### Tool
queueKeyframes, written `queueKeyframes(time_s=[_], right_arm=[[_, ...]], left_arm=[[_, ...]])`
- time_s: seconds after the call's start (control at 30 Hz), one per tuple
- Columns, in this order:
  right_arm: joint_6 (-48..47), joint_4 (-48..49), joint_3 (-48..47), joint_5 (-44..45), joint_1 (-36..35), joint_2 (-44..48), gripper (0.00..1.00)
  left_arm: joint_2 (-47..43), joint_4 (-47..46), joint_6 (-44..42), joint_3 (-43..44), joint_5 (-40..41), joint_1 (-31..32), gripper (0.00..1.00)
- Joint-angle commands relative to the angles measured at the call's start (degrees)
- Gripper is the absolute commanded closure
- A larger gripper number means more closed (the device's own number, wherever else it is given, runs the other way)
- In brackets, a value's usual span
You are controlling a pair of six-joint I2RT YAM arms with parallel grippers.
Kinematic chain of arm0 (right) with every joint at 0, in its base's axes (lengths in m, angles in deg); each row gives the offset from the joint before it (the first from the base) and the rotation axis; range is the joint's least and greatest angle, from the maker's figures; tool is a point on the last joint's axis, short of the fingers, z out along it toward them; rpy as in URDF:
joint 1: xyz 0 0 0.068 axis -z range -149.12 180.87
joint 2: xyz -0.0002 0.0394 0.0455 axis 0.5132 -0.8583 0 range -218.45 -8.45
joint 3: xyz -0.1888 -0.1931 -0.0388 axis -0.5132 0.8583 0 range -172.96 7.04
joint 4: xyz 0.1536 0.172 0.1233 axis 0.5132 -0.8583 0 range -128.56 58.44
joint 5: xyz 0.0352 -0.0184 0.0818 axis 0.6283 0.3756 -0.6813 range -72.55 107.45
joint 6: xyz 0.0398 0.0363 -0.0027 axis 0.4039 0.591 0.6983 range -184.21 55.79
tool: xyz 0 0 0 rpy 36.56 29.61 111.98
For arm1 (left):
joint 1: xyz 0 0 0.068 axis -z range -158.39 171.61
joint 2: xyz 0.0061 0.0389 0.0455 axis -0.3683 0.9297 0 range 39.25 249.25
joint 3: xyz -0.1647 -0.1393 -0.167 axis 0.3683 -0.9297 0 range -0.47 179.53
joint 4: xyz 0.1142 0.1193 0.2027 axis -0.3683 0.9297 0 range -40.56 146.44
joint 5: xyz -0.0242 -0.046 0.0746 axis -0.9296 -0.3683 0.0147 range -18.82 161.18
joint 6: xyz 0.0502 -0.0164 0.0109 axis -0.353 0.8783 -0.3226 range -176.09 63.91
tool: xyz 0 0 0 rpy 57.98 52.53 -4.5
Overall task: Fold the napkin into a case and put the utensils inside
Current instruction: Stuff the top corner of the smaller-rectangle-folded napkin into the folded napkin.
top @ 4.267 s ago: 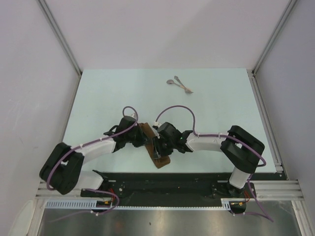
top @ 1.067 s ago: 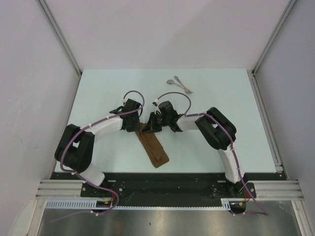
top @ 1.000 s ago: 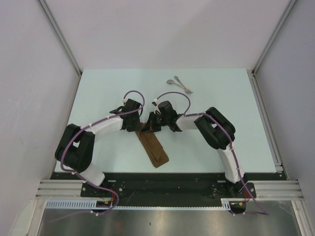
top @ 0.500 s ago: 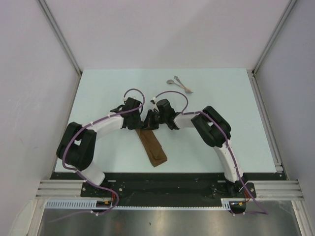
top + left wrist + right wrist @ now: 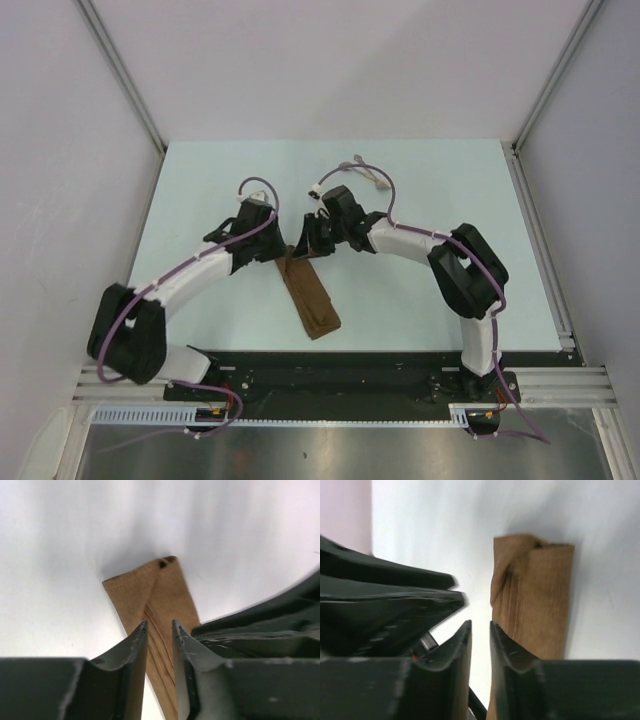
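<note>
i'm seeing the case (image 5: 312,300) lying flat on the tabletop (image 5: 200,200). it's a narrow brown strip running diagonally, with its far end sitting between the two wrists and its near end angling right toward the arm bases.

the left fingers (image 5: 132,650) are sitting nearly closed, with only a thin slit showing between the tips. in the left wrist view the strip is running straight out ahead of them and its cloth is filling the slit from behind. the square far end is lying well past the tips, with a small dark spot at its corner. i'm not seeing anything pinched, and i can't tell whether the tips are touching the cloth or hovering over it.

the right fingers (image 5: 455,655) are showing the same narrow slit with nothing in it. the case is lying off to one side of them, mostly beyond one fingertip, and bare tabletop is showing through most of the gap. the far end is looking puckered at one corner from this side.

each wrist view is catching the other arm's dark body close alongside, so the two sets of fingers are working close to each other.

the utensils (image 5: 377,182) are lying on the far part of the tabletop, well apart from the case. the right arm's purple cable is crossing over them, so i'm only making out bits.
</note>
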Motion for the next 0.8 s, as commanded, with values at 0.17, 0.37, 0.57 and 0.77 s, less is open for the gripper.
queueKeyframes(time_s=[0.17, 0.37, 0.57, 0.77], right_arm=[[-13.63, -23.62, -3.12, 18.81, -10.28, 4.16, 0.46], [-14.33, -33.12, -11.11, 32.52, -16.53, -0.93, 0.34], [-13.01, -38.75, -17.01, 39.91, -20.84, -7.08, 0.32], [-12.75, -43.85, -22.27, 47.39, -24.44, -11.92, 0.31]], left_arm=[[-28.49, 14.22, -0.56, -1.85, 6.05, -3.82, 0.61], [-41.78, 16.96, -0.74, -2.29, 6.78, -4.79, 0.57], [-43.89, 18.02, -0.04, -3.69, 2.65, -4.71, 0.58], [-45.04, 17.50, -0.47, -4.66, 1.59, -4.79, 0.57]])
